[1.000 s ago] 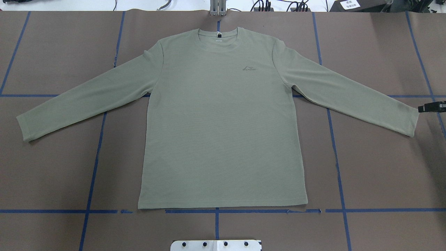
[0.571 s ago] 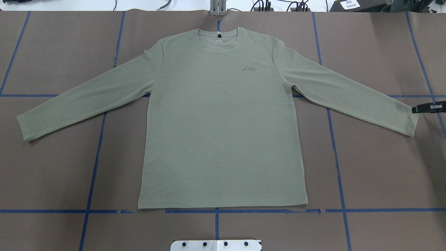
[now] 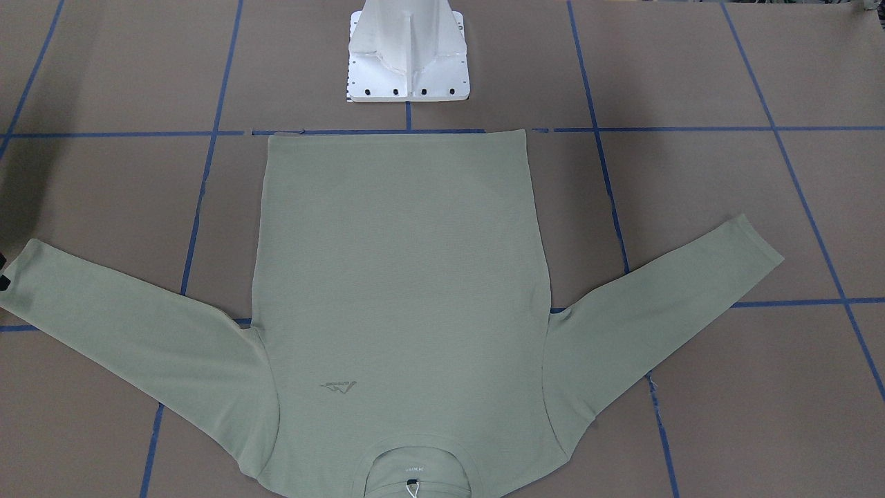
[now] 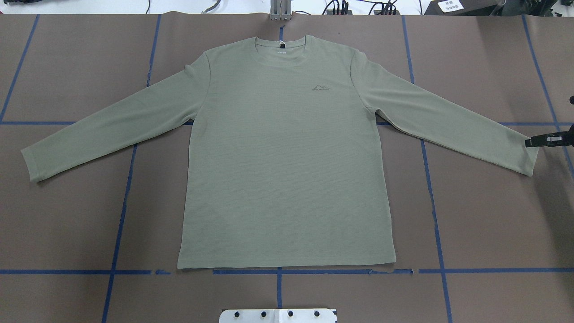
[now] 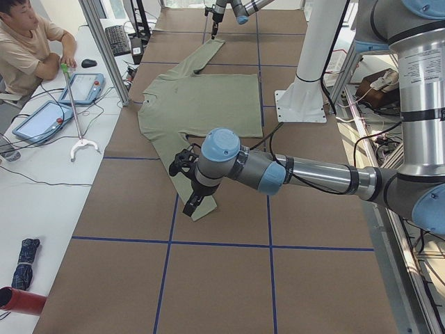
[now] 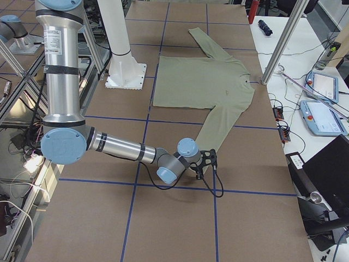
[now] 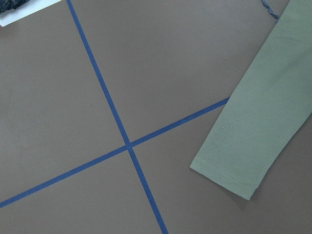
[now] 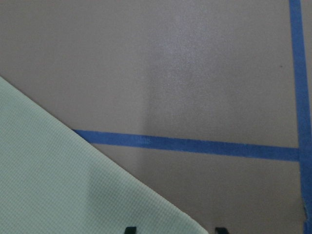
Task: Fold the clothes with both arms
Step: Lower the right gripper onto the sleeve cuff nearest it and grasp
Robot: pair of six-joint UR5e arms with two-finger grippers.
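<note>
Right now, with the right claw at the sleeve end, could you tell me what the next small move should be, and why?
Probably ease the right claw down and close it on the cuff. The shirt lies flat and unfolded, and the wrist view shows the fingertips apart with the cuff's edge between them, gripping nothing yet.

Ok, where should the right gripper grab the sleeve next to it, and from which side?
Probably the cuff of the shirt's sleeve, coming down on it from above. The sleeve lies flat and spread out, bare table beyond it; the right gripper sits open at that edge.
</note>
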